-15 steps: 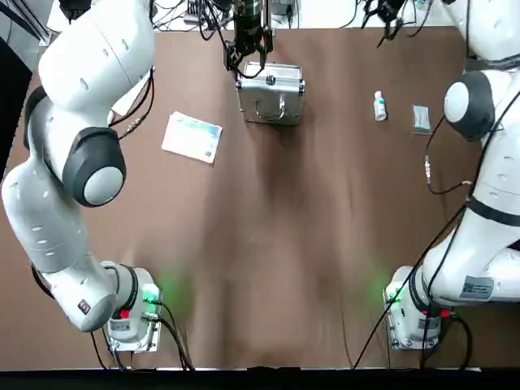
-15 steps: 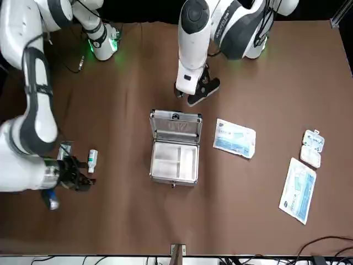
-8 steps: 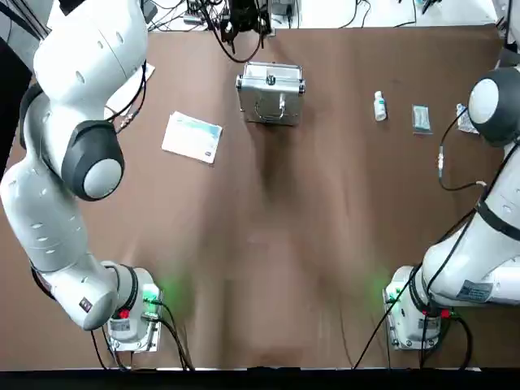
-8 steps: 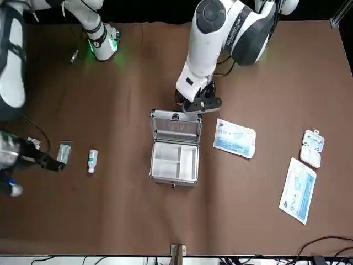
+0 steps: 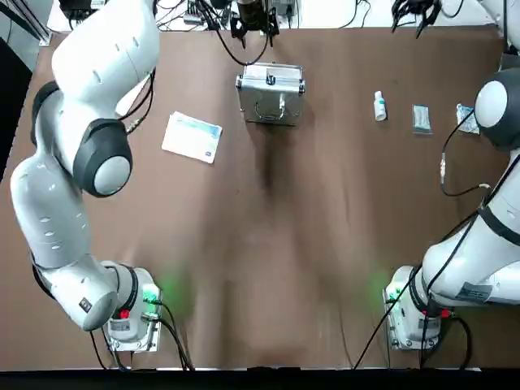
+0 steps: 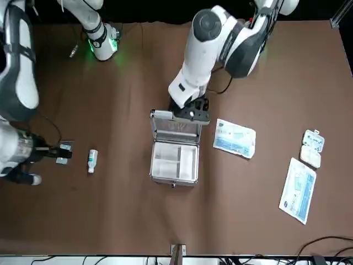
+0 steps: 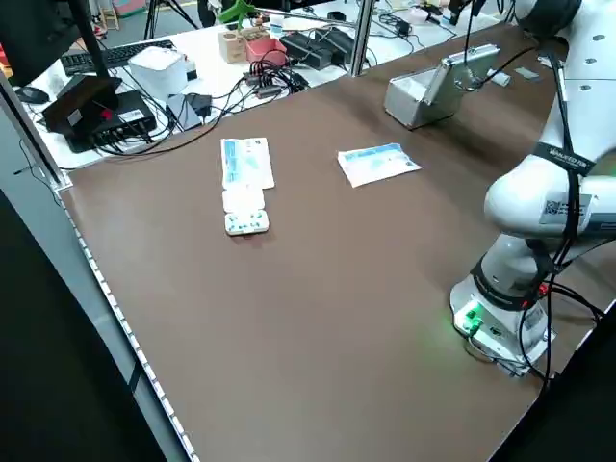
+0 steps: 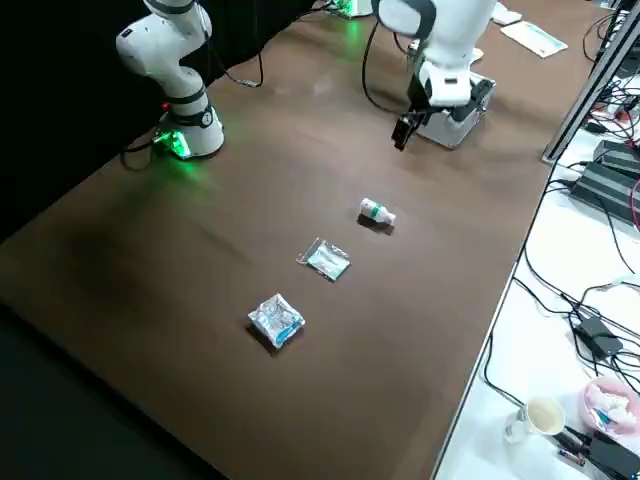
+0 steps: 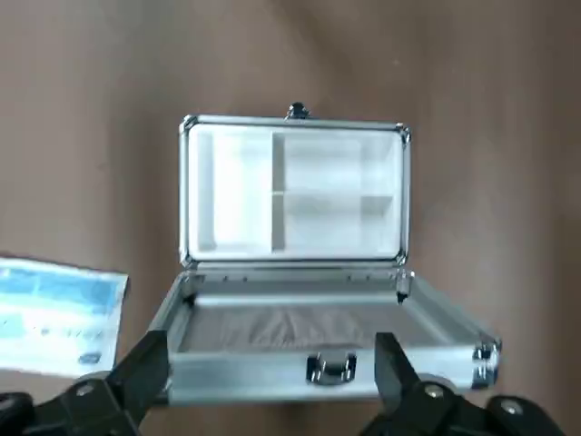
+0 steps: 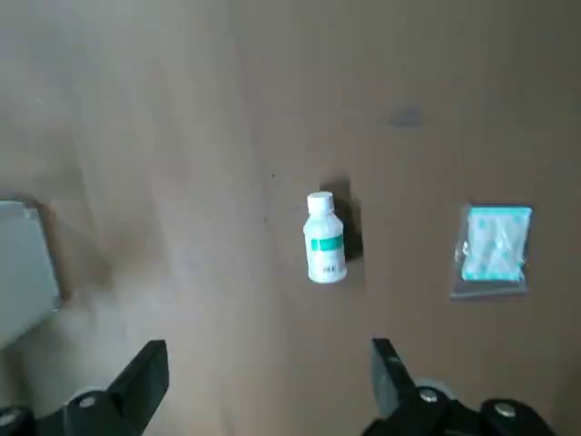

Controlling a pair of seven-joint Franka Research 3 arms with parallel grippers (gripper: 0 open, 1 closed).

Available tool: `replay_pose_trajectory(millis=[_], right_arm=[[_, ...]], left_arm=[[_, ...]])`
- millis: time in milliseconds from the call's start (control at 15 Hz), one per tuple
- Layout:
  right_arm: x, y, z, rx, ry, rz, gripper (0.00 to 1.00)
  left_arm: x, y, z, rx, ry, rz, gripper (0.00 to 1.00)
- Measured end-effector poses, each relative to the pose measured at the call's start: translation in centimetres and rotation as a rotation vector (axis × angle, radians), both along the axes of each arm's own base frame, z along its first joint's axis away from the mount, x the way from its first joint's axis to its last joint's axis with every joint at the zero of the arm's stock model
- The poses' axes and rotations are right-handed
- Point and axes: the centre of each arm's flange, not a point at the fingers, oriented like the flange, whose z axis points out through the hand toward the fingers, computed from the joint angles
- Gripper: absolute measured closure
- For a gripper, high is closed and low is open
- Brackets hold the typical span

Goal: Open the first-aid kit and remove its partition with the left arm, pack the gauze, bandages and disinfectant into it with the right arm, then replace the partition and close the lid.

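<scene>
1. Two arms share the table (image 5: 284, 244) in the top view: the left gripper (image 5: 254, 26) is over the first-aid kit (image 5: 271, 93), near the far edge, and the right gripper (image 5: 406, 32) is near that edge's right part. Black cable (image 5: 444, 166) loops close to the small packets (image 5: 421, 119); a wide arm swing could drag them. Arm plates are too small to read.
2. Front view: the kit's lid is up, with the pale partition (image 6: 174, 160) seated in the base. The left gripper is above the lid's edge; coming down there could knock the case or swing the lid shut.
3. Left side view: the flat packs (image 7: 377, 164) bear blue print, illegible here. Lettering on the arm's dark band (image 7: 563, 159) is also too small.
4. Right side view: the disinfectant (image 8: 377, 211) looks to be lying on its side, so a glancing touch could roll it. Its writing cannot be read.
5. Left wrist view: the left pincer's fingers are apart, nothing between them, beside the lid's clasp (image 9: 330, 369). Gripping too deep could catch the case wall with the partition and lift both. I see no brand on the case.
6. Right wrist view: those fingers are also apart and empty. The bottle's green band carries no legible name; a poorly centred grasp could tip it away.
</scene>
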Motion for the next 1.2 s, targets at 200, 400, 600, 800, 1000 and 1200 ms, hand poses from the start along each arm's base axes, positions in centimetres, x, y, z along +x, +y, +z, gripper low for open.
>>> replay_pose_trajectory(millis=[200,400,600,800,1000,1200], right_arm=[[-0.7,0.0,-5.2,-0.006,-0.031,0.020,0.01],[-1.8,0.1,-10.2,-0.013,-0.081,0.014,0.01],[-2.9,-0.1,-13.7,-0.019,-0.128,0.005,0.01],[-3.6,-0.5,-18.0,-0.017,-0.113,0.015,0.02],[-4.0,-0.8,-21.8,-0.010,-0.066,0.026,0.02],[-4.2,-0.9,-24.2,-0.007,-0.050,0.025,0.04]], left_arm=[[1.4,-0.6,-2.3,-0.023,-0.025,0.005,0.00],[2.7,-0.7,-4.1,-0.048,-0.052,0.016,0.00],[3.5,-1.1,-6.3,-0.057,-0.063,0.014,0.00],[4.6,-0.7,-7.7,-0.057,-0.078,-0.013,0.00],[6.4,1.2,-7.1,-0.078,-0.112,0.012,0.00],[7.7,2.6,-7.1,-0.085,-0.126,0.035,0.00]])
